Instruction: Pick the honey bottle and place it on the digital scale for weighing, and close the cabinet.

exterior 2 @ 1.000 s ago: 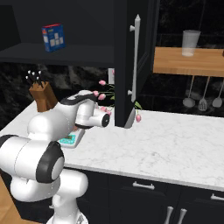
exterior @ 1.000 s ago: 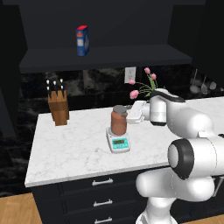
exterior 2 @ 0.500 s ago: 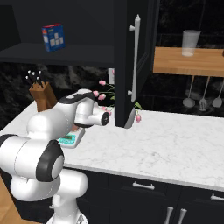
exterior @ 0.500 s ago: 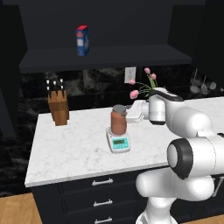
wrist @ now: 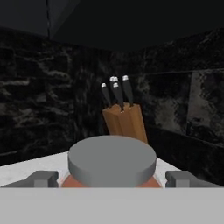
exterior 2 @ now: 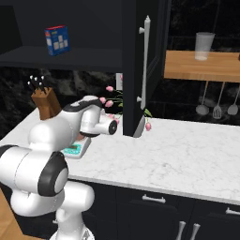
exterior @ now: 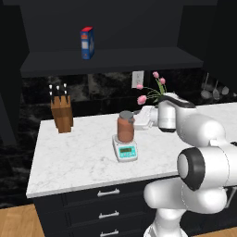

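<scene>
Standing on the digital scale [exterior: 125,151], the honey bottle [exterior: 125,128] has not shifted over the last second in the left base view, and the gripper [exterior: 139,119] has drawn slightly back beside it on the white marble tabletop [exterior: 74,157].

From the right base view, the cabinet [exterior 2: 143,65] door hangs open, so closing remains.

In the hand view, the fingers [wrist: 43,179] are spread, flanking the grey lid without pinching it, knife block [wrist: 124,119] behind.

Base views flank rearward; hand view hugs jar lid [wrist: 112,158].
</scene>
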### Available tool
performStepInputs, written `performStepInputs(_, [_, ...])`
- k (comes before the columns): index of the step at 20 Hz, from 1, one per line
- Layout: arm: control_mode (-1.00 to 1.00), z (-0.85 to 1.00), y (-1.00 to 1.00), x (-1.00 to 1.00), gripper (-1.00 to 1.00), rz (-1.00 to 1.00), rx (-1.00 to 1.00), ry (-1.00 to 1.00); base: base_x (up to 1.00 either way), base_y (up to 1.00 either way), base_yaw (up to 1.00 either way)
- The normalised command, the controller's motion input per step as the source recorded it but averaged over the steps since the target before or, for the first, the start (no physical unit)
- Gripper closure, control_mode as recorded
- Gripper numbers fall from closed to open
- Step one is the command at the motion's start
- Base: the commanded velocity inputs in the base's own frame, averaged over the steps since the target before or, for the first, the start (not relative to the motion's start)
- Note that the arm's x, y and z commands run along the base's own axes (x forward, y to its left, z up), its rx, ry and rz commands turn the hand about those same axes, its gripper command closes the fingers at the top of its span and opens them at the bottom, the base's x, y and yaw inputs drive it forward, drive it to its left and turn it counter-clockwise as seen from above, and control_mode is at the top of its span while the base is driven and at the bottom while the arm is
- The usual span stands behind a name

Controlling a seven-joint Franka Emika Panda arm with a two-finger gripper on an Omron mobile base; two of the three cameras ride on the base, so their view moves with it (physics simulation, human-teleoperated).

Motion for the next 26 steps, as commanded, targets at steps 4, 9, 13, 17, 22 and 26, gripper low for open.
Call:
performStepInputs(4, [-1.00,0.19,0.00,-0.11,-1.00,0.00,0.00,-0.08,0.00,0.00,0.00])
performStepInputs(9, [-1.00,0.40,0.01,-0.08,-1.00,0.00,0.00,-0.10,0.00,0.00,0.00])
performStepInputs(13, [-1.00,0.41,-0.01,-0.75,-1.00,0.00,0.00,-0.32,0.00,0.00,0.00])
performStepInputs(17, [-1.00,0.18,-0.01,-1.00,-1.00,-0.07,0.03,-0.47,0.00,0.00,0.00])
performStepInputs(22, [-1.00,0.27,-0.45,-0.81,-1.00,-0.17,0.08,-0.39,0.00,0.00,0.00])
performStepInputs(26, [-1.00,0.19,-1.00,-0.67,-1.00,-0.14,0.17,-0.36,0.00,0.00,0.00])
